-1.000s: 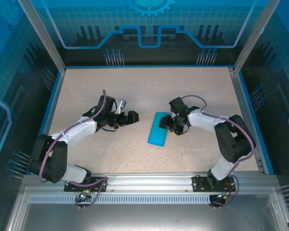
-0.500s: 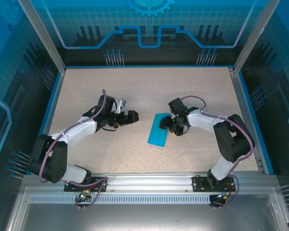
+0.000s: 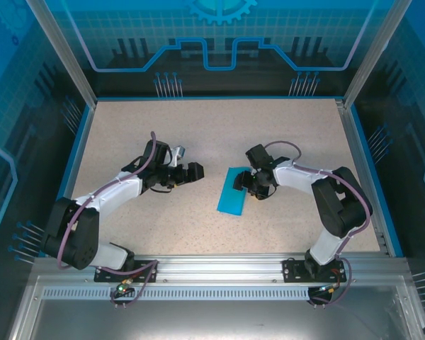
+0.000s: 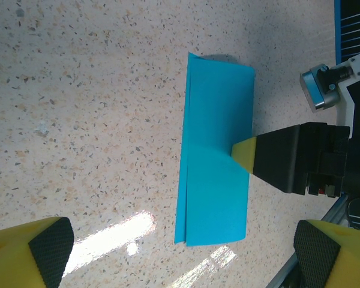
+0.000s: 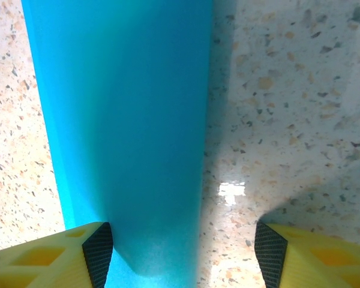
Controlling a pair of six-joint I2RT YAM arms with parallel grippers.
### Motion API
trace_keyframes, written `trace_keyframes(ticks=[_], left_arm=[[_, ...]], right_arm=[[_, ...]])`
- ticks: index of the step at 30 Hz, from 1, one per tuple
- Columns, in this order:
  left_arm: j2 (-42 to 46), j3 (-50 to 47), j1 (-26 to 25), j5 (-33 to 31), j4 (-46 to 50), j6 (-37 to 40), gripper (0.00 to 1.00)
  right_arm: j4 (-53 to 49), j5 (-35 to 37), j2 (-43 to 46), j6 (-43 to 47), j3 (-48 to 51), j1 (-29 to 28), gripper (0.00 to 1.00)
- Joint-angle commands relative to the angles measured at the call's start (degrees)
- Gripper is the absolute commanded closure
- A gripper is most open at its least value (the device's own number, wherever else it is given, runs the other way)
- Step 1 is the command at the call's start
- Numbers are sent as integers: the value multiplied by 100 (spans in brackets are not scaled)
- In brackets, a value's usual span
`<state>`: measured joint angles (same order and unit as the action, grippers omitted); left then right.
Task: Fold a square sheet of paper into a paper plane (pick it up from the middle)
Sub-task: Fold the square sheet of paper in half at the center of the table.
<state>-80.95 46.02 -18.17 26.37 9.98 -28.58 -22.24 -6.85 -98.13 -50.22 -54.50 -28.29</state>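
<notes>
Change is small: the right pincer (image 3: pixel 249 185) has crept a shade toward 9 o'clock, onto the 3 o'clock edge of the square sheet of paper (image 3: pixel 232 191). Its jaws stand moderately apart and grip nothing, with one yellow fingertip (image 4: pixel 245 153) touching the paper's edge. The sheet (already doubled over into a narrow strip) has not shifted and lies flat on the counter (image 3: pixel 163 127) near the middle. The left pincer (image 3: pixel 193 172) waits at its 9 o'clock, jaws wide and empty. I judge the right arm is pressing or lining up the crease before the next fold; the nose corners remain unfolded.
</notes>
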Motion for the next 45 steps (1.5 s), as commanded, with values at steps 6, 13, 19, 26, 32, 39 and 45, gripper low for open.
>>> trace_keyframes(ticks=[6, 13, 19, 26, 32, 39, 45], left_arm=[[155, -76, -46, -95, -208, -91, 1], [340, -212, -46, -245, -478, -264, 2], [439, -329, -46, -376, -580, -370, 2], [411, -339, -46, -378, -587, -386, 2], [382, -308, -44, -334, -567, -351, 1], [360, -324, -46, -265, -565, -331, 2], [339, -344, -45, -135, -593, -289, 1]], right_arm=[[84, -53, -200, -86, 98, 32, 33], [237, -79, -207, -70, 168, -2, 31], [192, -75, -271, -36, 94, -17, 30], [185, 199, -255, -53, 110, -119, 29], [-129, 390, -498, -40, -146, -224, 28], [-214, 462, -644, -48, -232, -255, 28], [-198, 532, -715, -284, -188, -267, 27]])
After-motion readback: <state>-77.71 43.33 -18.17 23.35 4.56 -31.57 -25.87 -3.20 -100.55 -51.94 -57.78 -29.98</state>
